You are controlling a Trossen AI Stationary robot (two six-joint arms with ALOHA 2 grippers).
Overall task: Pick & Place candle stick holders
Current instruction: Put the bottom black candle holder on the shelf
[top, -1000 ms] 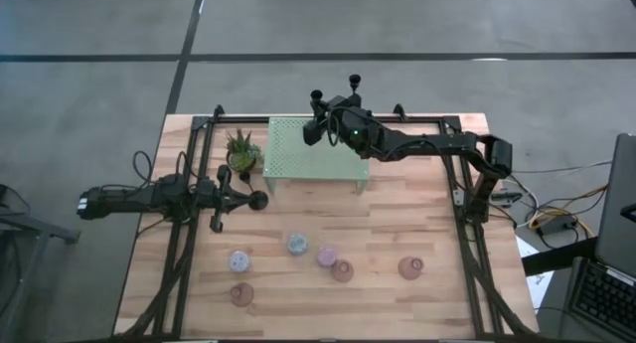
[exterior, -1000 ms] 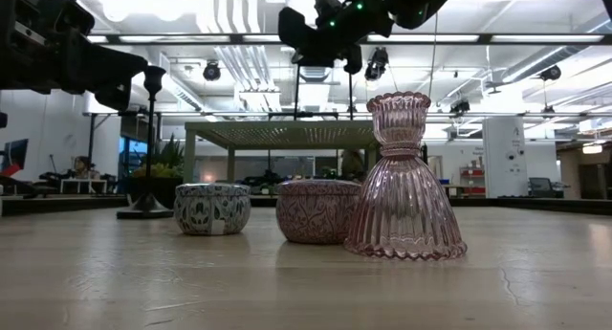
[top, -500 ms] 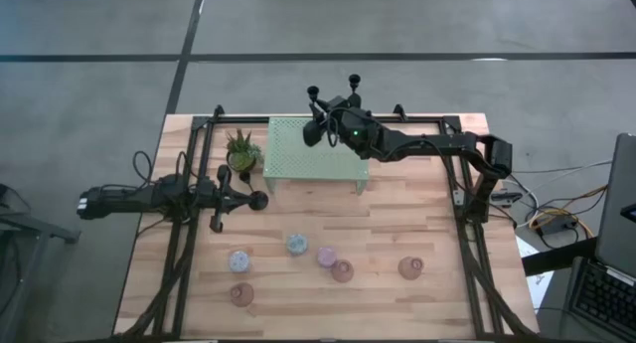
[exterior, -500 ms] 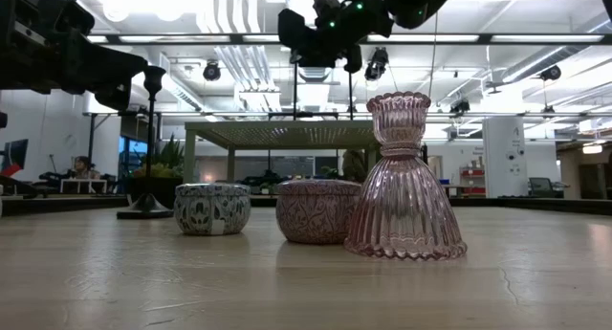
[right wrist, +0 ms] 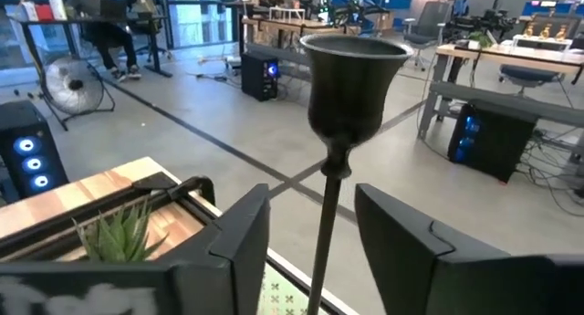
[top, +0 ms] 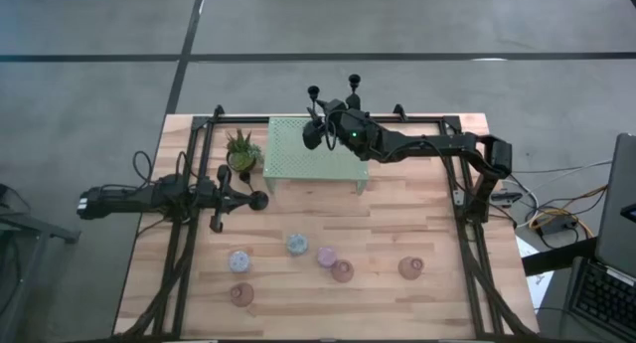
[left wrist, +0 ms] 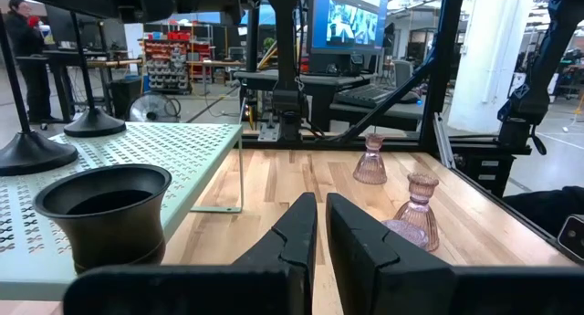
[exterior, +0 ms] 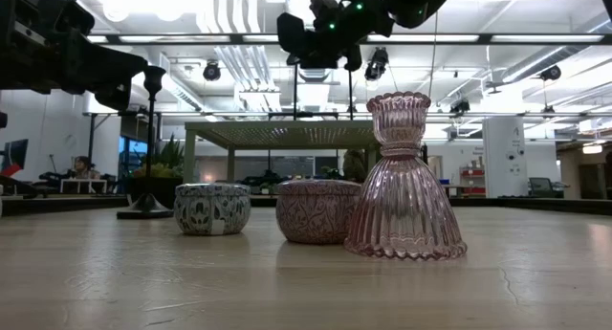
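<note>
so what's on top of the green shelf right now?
Two black candlesticks stand on the green shelf. The right gripper, open, straddles one of them.

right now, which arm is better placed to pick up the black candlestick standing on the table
Left. Its shut pincer sits right beside that candlestick. The right pincer is over the green shelf, its fingers open either side of another candlestick.

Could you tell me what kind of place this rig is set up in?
Most likely an open-plan robotics lab or workshop: desks with computers stand on a bare concrete floor, and strip lights hang from an exposed ceiling beyond the wooden table.
</note>
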